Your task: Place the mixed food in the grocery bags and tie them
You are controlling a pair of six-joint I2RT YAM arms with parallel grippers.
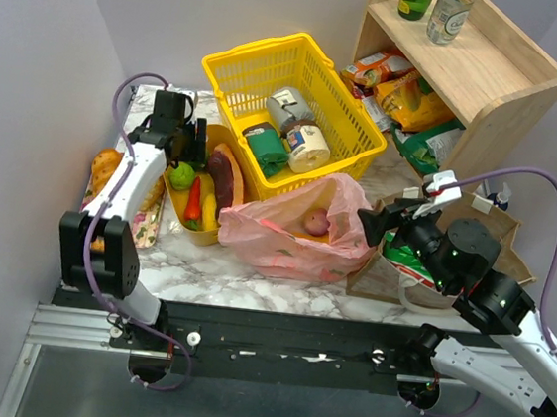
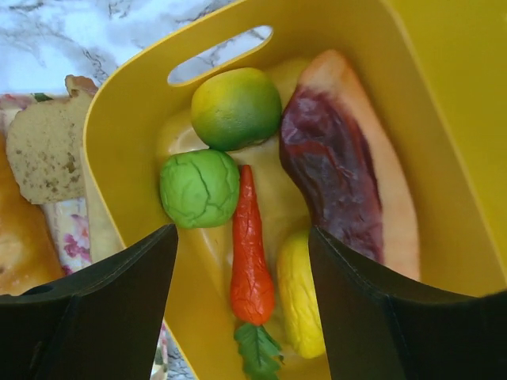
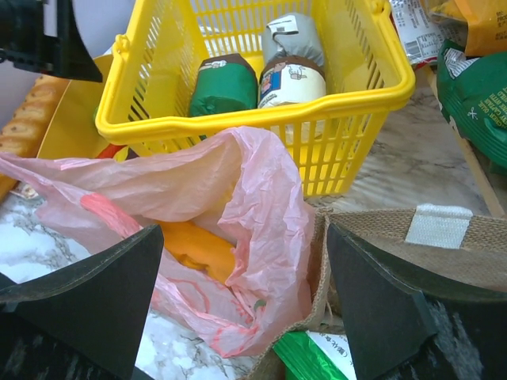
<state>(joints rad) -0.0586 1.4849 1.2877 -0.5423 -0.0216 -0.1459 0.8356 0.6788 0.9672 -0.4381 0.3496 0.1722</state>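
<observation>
The marble desk (image 1: 214, 273) carries everything. At its far right stands a wooden shelf (image 1: 491, 81), and left of it the yellow mesh basket (image 1: 255, 49) with soft packs, neither part of the job.

The brown bag (image 1: 377, 271) lies on the right, its mouth gaping toward the arms so that food can be dropped in. The green-and-white crisp packet (image 1: 407, 262) with its red oval already sits inside it.

The pink bag (image 1: 285, 241) lies at the centre, touching the brown one. It is thin, crumpled film, with its mouth slumped open. A pinkish round piece (image 1: 315, 222) and something orange (image 3: 198, 249) rest inside. Neither bag looks tied yet.

The yellow tub (image 2: 444, 95) sits left of the pink bag and keeps the loose toy food together.

The right claw (image 3: 244, 229) hangs spread and empty just above the seam between the two bags, probably ready to steady a rim. The left claw (image 2: 242, 232) hovers over the tub, spread wide and gripping nothing, lined up over the pieces as if choosing one.

In the tub, from large to small, lie:
- a dark red meat slab (image 2: 341, 158) along the right wall
- a yellow-green round fruit (image 2: 236, 107)
- a wrinkled green cabbage (image 2: 200, 188)
- a yellow piece (image 2: 299, 297)
- a slim orange carrot (image 2: 251, 253) with a green top

All look glossy and light.
</observation>
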